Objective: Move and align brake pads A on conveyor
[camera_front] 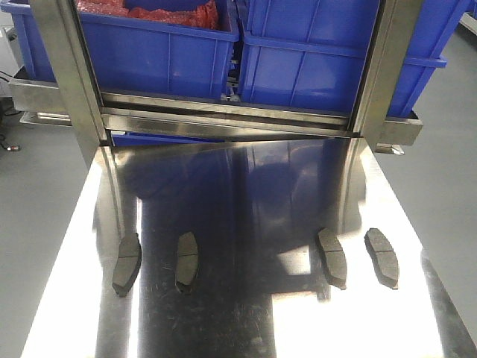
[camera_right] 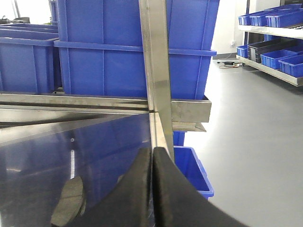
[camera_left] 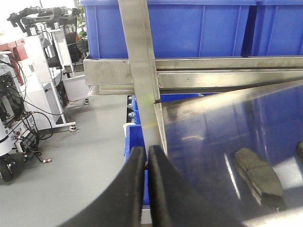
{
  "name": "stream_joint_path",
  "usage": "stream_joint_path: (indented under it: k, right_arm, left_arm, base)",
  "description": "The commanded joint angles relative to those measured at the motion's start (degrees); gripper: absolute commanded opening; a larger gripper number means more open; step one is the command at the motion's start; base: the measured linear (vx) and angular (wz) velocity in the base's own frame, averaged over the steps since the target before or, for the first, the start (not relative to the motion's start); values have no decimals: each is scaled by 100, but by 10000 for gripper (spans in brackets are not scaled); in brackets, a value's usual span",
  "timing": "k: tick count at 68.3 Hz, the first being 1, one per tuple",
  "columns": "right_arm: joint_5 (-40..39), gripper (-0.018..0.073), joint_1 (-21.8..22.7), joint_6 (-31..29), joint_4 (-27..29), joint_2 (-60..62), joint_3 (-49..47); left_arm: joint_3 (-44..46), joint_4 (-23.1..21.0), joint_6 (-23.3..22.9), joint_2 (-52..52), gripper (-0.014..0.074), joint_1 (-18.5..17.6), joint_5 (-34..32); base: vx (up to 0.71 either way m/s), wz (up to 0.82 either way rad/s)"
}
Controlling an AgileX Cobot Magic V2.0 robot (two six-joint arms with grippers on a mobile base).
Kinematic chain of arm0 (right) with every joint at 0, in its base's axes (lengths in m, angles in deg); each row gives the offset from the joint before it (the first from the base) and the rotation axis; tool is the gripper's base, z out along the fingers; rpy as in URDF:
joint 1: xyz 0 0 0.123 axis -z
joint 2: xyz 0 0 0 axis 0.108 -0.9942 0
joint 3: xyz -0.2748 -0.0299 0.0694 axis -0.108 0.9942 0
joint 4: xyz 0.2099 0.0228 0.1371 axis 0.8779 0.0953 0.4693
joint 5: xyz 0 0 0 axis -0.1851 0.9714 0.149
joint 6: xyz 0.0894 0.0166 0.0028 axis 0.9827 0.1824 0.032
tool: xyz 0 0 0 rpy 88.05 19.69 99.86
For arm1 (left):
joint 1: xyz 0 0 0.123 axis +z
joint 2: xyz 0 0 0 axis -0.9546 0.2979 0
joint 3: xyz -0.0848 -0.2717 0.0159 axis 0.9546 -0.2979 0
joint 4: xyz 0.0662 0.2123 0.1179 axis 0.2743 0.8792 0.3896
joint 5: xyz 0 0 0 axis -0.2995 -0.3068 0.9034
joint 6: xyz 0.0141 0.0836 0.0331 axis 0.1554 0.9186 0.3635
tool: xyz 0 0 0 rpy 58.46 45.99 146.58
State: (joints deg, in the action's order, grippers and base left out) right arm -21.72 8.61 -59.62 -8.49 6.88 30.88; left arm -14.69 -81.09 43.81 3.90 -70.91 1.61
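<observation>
Front view: four brake pads (camera_front: 186, 261) lie in a row across the middle of the tabletop. Left wrist view: the left pincer (camera_left: 146, 150) is closed and empty; open it wide before reaching a pad. Right wrist view: the right pincer (camera_right: 152, 151) is closed, empty too.

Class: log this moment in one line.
brake pads: four on steel table | left gripper: shut, empty | right gripper: shut, empty
</observation>
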Motion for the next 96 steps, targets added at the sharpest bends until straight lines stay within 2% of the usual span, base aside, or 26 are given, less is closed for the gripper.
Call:
stream_joint_path:
  k: [1,61,81,88,96]
  right_arm:
    - [-421,-10,40,-25,-17,92,122]
    - [-421,-10,40,-25,-17,92,122]
    - [-421,-10,40,-25,-17,92,122]
    - [-421,-10,40,-25,-17,92,122]
    - [-421,-10,40,-25,-17,92,122]
  left_arm:
    - [51,-17,-6,-75,-6,-17,-453]
    - [51,-17,-6,-75,-6,-16,-453]
    - [129,-77,-16,-75,-6,-16,-820]
    - [487,-84,-184,-13,-6,-16,-588]
    - [1371,-59,-218,563,-6,-16,124]
  base:
    - [0,0]
    - [0,0]
    - [0,0]
    - [0,0]
    - [0,0]
